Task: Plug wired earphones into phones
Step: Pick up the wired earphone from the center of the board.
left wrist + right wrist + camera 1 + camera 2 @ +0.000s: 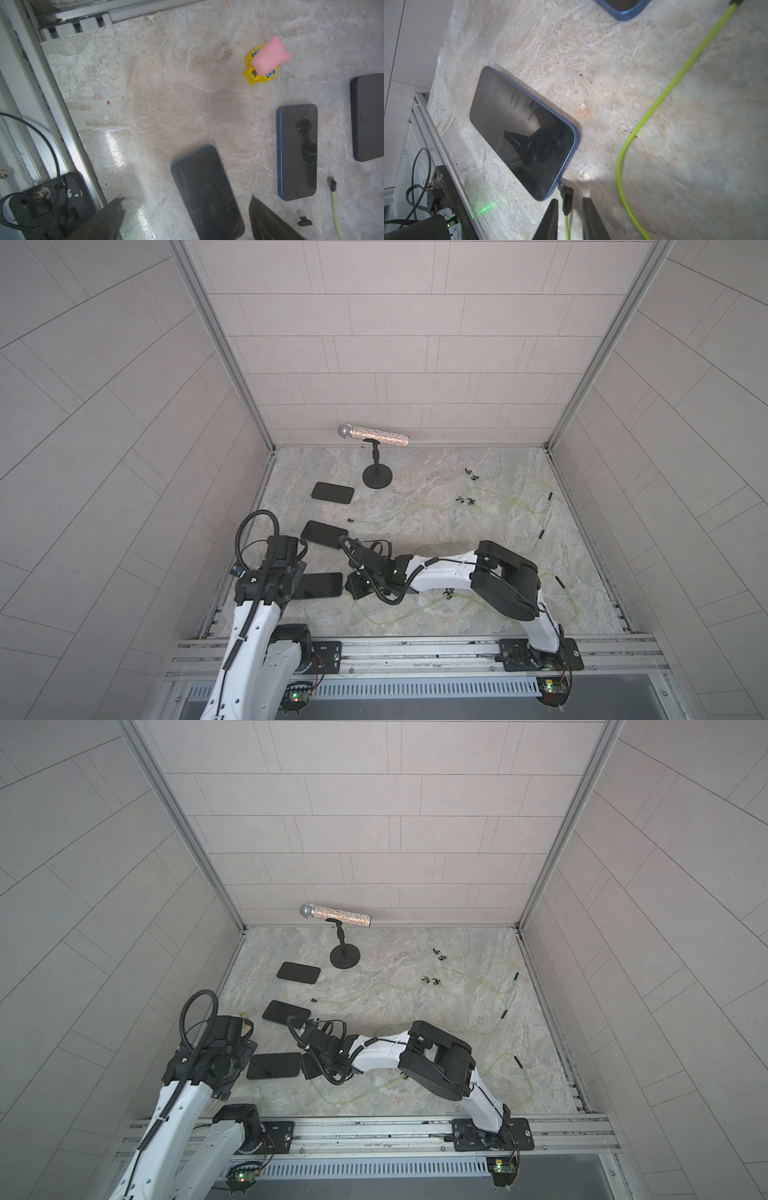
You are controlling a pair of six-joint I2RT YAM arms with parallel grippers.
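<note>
1. The right gripper (569,200) stands with its jaws slightly apart around a small black plug (567,197). A sliver of gap shows on each side, so the fingers (550,220) flank the plug without visibly pinching it.
2. The plug ends a thin yellow-green earphone cable (566,227). It sits just beside the short edge of the nearest flat black phone with a blue rim (521,133). Whether it is seated in the port cannot be told.
3. The left gripper (187,198) hangs wide open and empty above the same phone.
4. Two more phones lie flat on the marble-patterned tabletop (436,614). The middle black phone (324,534) is nearer the arms, and the far black phone (332,492) lies beside a round black stand base (377,477). A second loose black plug (332,185) lies near the middle phone's end.
5. Other earphone cables trail over the table's right side, with small black earbuds (471,501) toward the back.
6. The only readable writing is a white code on a black bracket (446,197) at the table's edge. It appears to read "JC250802015".
7. A glitter-covered microphone (374,437) rests on the stand, and a pink pig toy on a yellow base (268,56) stands apart from the phones.
</note>
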